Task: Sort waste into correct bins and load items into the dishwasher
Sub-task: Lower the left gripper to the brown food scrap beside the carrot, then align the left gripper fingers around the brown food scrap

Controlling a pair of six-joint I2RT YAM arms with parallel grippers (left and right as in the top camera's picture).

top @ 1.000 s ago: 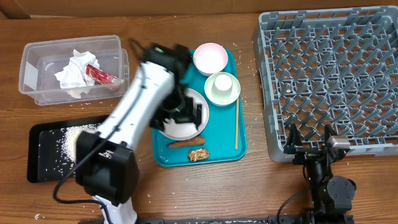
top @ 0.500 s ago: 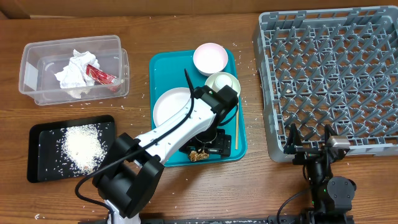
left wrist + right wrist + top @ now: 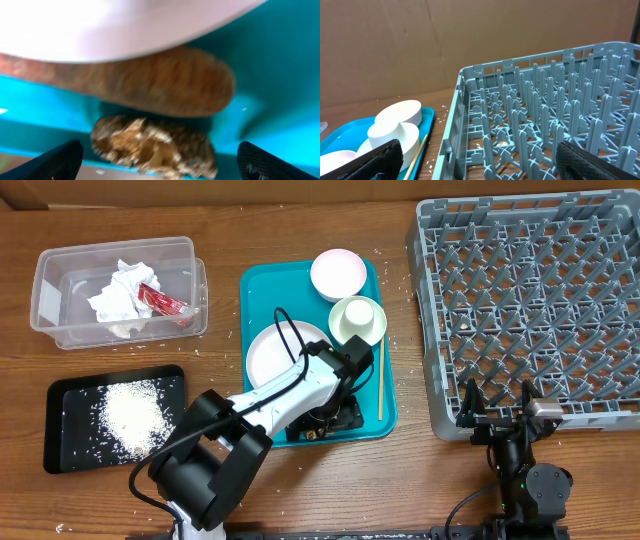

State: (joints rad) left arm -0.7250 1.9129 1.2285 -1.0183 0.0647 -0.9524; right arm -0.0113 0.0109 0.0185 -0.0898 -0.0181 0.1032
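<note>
Where the left arm bends down over the near end of the teal tray (image 3: 385, 415), its end effector (image 3: 162, 165) stands with its fingers spread wide, one dark tip in each bottom corner of the wrist view, gripping nothing. Between those tips lies the brown crumbly lump (image 3: 152, 145), close to the tray's near edge. Just behind it lies the orange carrot stick (image 3: 150, 85), and behind that the rim of the white plate (image 3: 125, 25) overlaps the stick. Whether the tips touch the lump I cannot tell.

From overhead the arm covers almost all of this. There the left end effector (image 3: 325, 420) is a dark mass over that spot, and only the plate (image 3: 272, 352) shows clearly beside it. Further up the tray sit the pale green bowl (image 3: 357, 320) and the pink bowl (image 3: 337, 273), with a thin wooden stick (image 3: 380, 380) along the tray's right side.

The right end effector (image 3: 480, 162) is also spread, holding nothing, raised at the near edge of the grey dish rack (image 3: 520, 125). Its wrist view looks across the pegs.

On the left of the worktop (image 3: 300, 220), the clear tub (image 3: 50, 290) holds the white napkin (image 3: 118, 295) and red wrapper (image 3: 160, 302). Nearer stands the black tray (image 3: 70, 395), with rice (image 3: 130, 418) on it.
</note>
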